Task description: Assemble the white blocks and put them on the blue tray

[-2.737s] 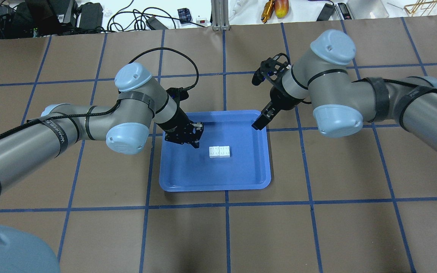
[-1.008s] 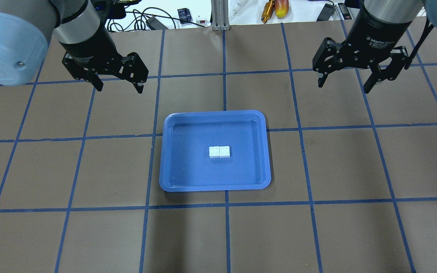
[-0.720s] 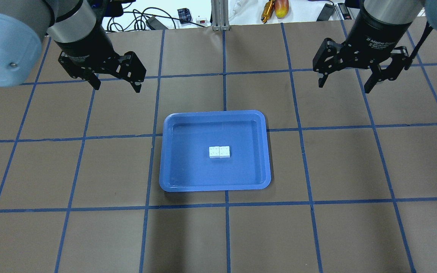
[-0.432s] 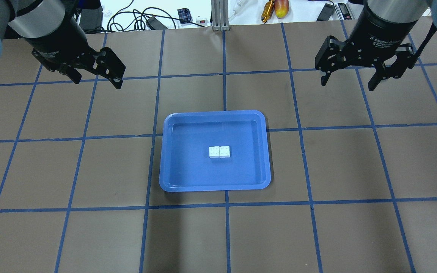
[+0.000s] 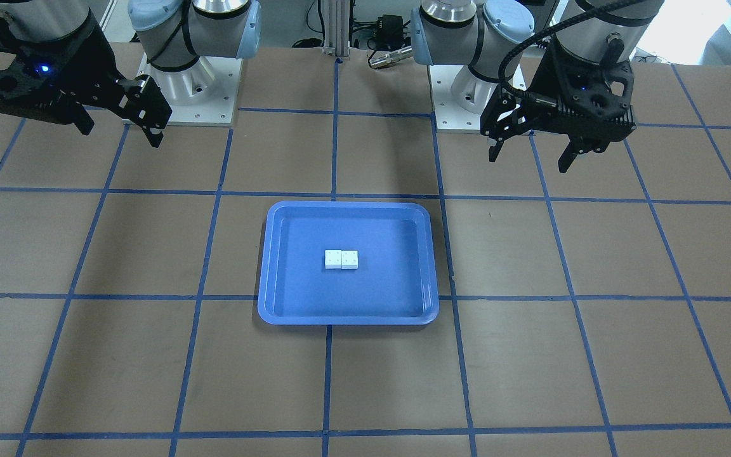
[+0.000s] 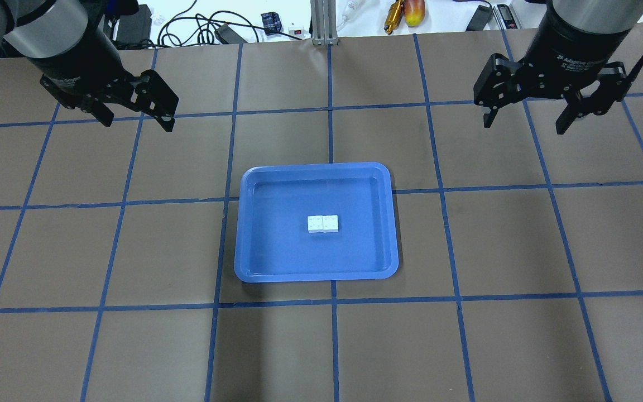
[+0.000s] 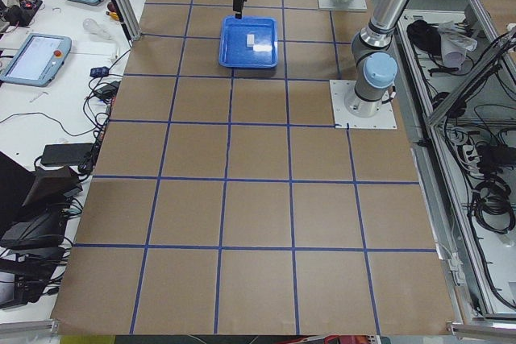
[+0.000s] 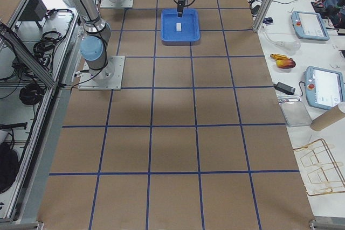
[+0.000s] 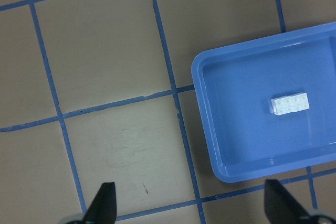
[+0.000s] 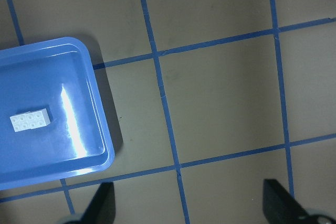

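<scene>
1. The white blocks (image 6: pixel 323 223) are joined side by side into one small white rectangular piece. A faint seam runs across its middle, and the top shows eight round studs in two rows of four.
2. This piece lies flat on the floor of the blue tray (image 6: pixel 277 251), close to the tray's middle and clear of the rim on every side. Its long edges run parallel to the tray's long rims.
3. The tray is shallow and glossy, with rounded corners and a raised rim. In the right wrist view, a bright streak of glare crosses the tray floor just beside the blocks.
4. The left gripper (image 6: pixel 137 120) hangs high above the table (image 6: pixel 132 251), off the tray's side on the robot's left and well apart from it. Its fingers are spread wide with nothing between them.
5. The right gripper (image 6: pixel 524 124) hangs high off the tray's opposite side, also well apart from it. Its fingers are likewise parted and empty.
6. The tray sits on the brown table over a crossing of the blue tape lines (image 6: pixel 332 335).
</scene>
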Controlling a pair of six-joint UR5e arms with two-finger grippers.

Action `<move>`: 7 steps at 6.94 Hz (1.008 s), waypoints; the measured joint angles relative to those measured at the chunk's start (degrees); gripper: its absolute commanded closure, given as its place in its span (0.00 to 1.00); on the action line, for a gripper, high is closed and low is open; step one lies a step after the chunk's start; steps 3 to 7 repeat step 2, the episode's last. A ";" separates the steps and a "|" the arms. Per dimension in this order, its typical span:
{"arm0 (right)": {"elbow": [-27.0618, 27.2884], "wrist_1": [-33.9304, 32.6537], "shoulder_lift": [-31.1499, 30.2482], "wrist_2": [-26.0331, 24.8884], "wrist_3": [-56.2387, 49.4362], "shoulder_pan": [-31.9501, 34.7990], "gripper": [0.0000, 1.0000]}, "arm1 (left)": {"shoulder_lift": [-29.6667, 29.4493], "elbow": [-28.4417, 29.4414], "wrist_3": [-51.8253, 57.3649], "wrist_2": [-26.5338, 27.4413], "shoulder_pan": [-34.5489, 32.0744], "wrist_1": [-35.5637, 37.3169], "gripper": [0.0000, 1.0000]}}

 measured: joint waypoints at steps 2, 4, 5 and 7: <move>-0.03 0.10 -0.19 1.22 0.02 0.05 0.00 | -0.08 0.48 -2.17 0.14 0.10 -1.30 0.00; -0.03 0.10 -0.19 1.22 0.02 0.05 0.00 | -0.08 0.48 -2.17 0.14 0.10 -1.30 0.00; -0.03 0.10 -0.19 1.22 0.02 0.05 0.00 | -0.08 0.48 -2.17 0.14 0.10 -1.30 0.00; -0.03 0.10 -0.19 1.22 0.02 0.05 0.00 | -0.08 0.48 -2.17 0.14 0.10 -1.30 0.00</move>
